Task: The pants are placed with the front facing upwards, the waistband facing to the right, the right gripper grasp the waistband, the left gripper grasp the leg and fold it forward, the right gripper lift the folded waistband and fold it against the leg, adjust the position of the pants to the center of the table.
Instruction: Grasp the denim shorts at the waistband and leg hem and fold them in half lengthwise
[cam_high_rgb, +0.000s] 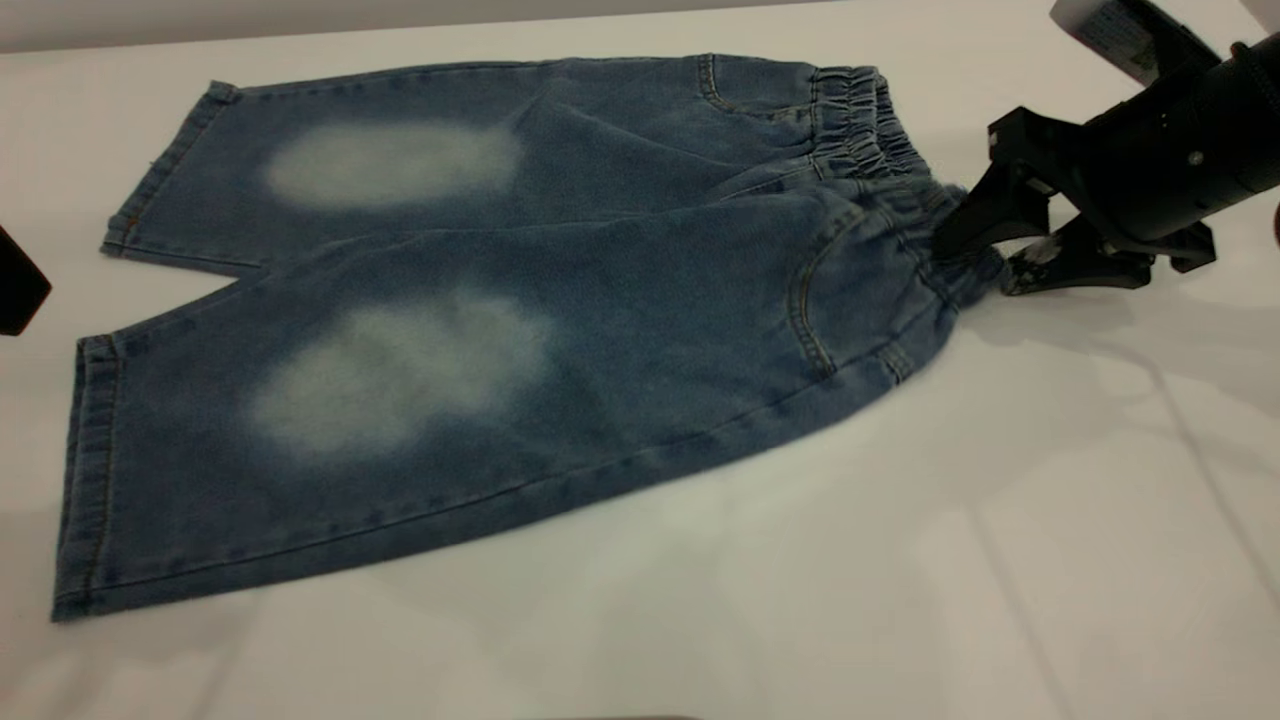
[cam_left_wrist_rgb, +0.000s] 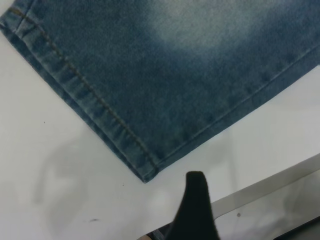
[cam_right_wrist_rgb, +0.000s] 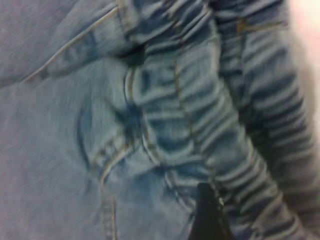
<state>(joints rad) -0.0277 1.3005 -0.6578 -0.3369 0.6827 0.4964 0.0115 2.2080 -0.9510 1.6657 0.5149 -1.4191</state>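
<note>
Rightward, the right gripper (cam_high_rgb: 985, 262) pinches the waistband (cam_high_rgb: 868, 125) — left gripper's (cam_high_rgb: 18, 285) opening: cannot tell.

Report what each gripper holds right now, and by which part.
The right gripper pinches the pants by the waistband, at its near end. The left gripper holds nothing; it hovers off the leg hem's corner.

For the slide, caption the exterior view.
Right gripper closing on the gathered waistband of child's denim jeans spread on the white table.
</note>
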